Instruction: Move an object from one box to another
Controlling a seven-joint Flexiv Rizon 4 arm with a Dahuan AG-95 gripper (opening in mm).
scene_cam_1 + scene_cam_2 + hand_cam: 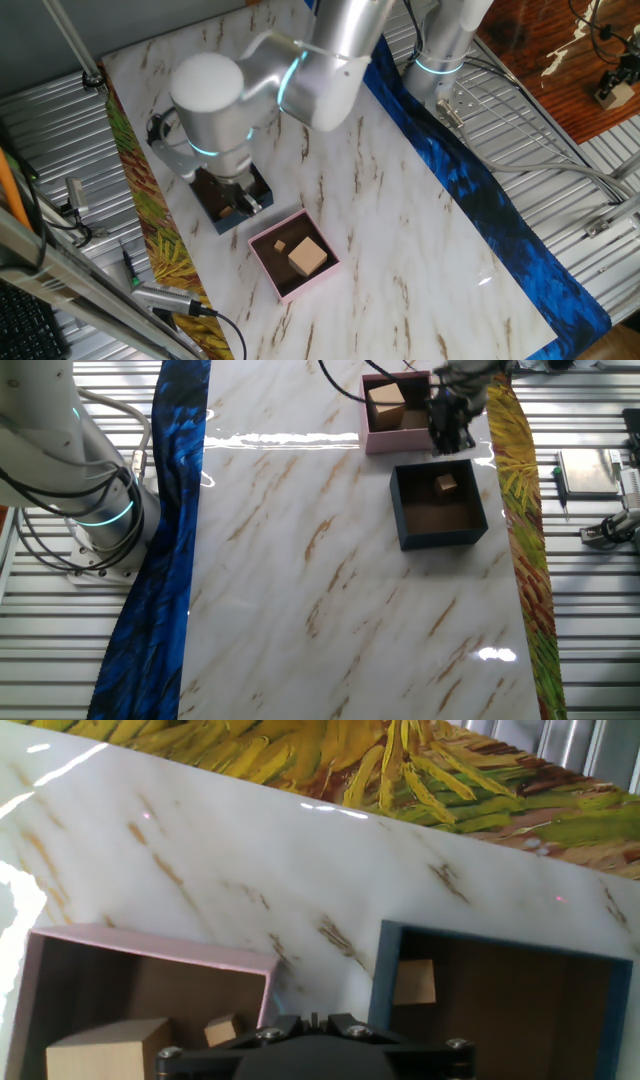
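Note:
The dark navy-blue box [404, 510] holds one small wooden cube [446, 483], which also shows in the hand view as the cube [413, 982] inside the navy box [380, 980]. Beside it, the pale pink box [372, 438] holds a large wooden block [308, 256] and a small block [281, 244]. My gripper [450, 428] hangs above the gap between the two boxes. In the hand view only the gripper's dark body [312, 1025] shows at the bottom edge, and its fingertips are hidden. In one fixed view the arm covers much of the navy box [262, 188].
A yellow leaf-patterned cloth [520, 500] runs along the table edge beside the boxes, and a blue cloth [170, 510] along the opposite edge. The robot base [90, 510] stands beyond the blue cloth. Cables and tools [150, 295] lie off the table.

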